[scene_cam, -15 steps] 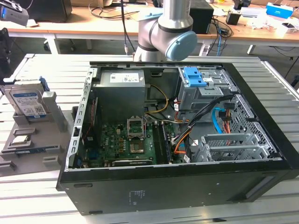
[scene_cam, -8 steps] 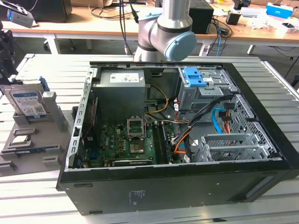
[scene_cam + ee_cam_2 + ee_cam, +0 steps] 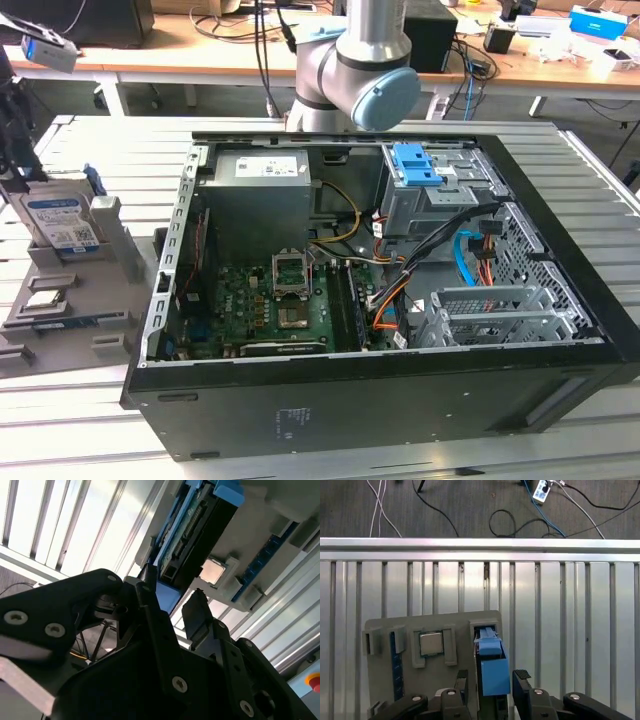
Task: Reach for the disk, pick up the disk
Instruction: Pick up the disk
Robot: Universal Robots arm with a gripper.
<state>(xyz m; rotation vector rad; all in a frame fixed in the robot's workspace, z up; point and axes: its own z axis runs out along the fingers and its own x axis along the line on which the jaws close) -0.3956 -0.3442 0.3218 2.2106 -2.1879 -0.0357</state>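
Exterior view's left: disk point(image 3: 62, 222) stands upright in grey holder point(image 3: 60, 312) on slatted table point(image 3: 110, 150), well apart from open PC case point(image 3: 400, 400) to the right. In first wrist view, claw point(image 3: 492, 677) hangs over disk's blue top edge, fingers point(image 3: 522, 679) spread open either side, not touching. Reach approx done, I'd say; grip & lift not yet made.

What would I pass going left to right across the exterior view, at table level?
disk → then, inside the open computer case: power supply → blue caddy → metal drive cage
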